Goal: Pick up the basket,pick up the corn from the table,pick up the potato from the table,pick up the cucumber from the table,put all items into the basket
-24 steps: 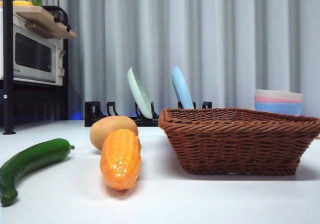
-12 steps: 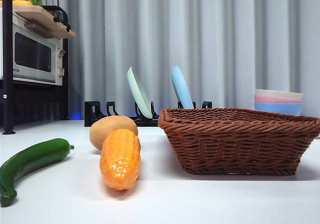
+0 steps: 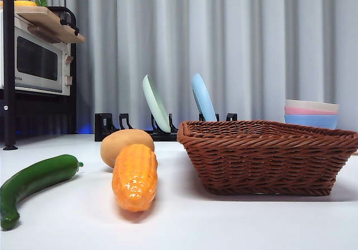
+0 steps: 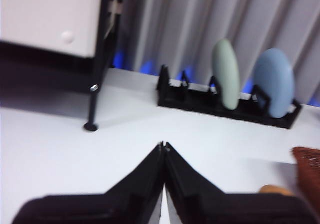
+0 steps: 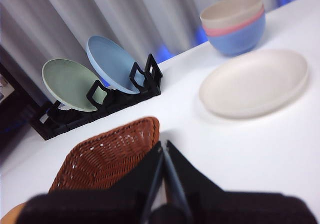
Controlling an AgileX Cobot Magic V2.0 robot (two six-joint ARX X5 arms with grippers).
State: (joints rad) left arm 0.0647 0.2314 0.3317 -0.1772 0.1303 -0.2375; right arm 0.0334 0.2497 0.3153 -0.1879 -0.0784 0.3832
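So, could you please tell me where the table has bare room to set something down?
Bare table lies in front of the basket and between cucumber and corn. It is crowded where the corn meets the potato, near the basket's side.

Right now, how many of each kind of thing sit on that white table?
Vegetables: 3 (cucumber, potato, corn)
Basket: 1
Plates: 3 (green, blue, cream)
Bowls: 3
Rack: 1
Total: 11

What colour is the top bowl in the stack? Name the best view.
Cream top bowl, above pink and blue; right wrist view.
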